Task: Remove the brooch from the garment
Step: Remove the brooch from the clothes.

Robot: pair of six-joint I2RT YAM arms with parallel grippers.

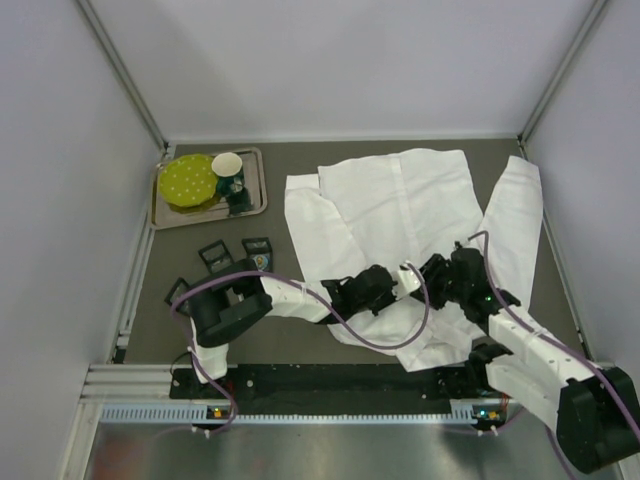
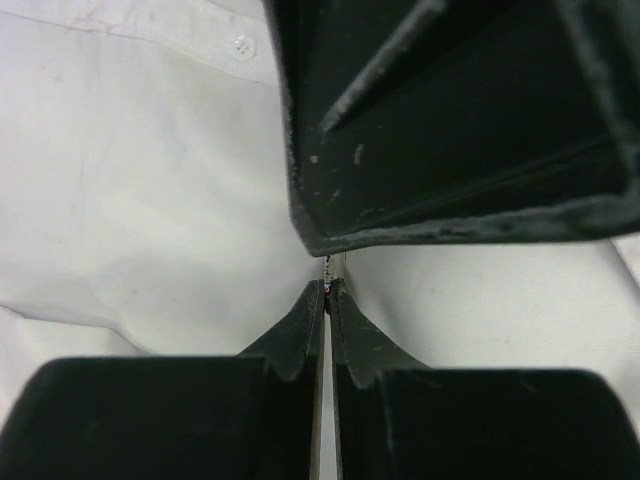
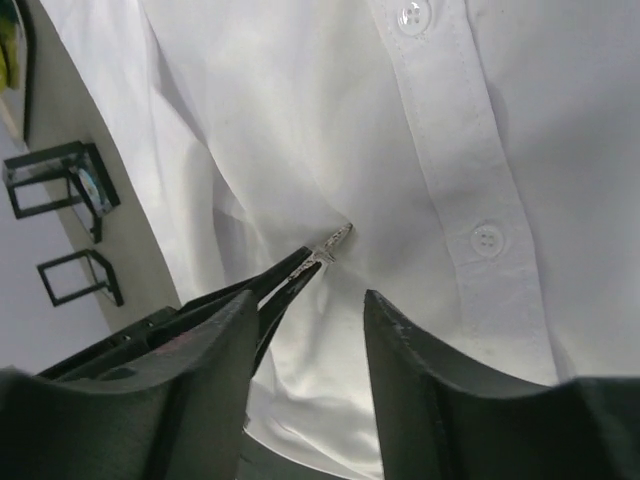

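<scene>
The white shirt lies spread on the table, its button placket showing in the right wrist view. The brooch, a small silvery piece with a red bit, is pinned in the cloth, which puckers toward it. My left gripper is shut on the brooch; its thin tips also show in the right wrist view. My right gripper is open and empty, just above the shirt beside the brooch, its fingers straddling the puckered cloth. Both grippers meet over the shirt's upper front.
A metal tray at the back left holds a green plate and a cup. Small black frame stands sit left of the shirt and show in the right wrist view. Walls close in on both sides.
</scene>
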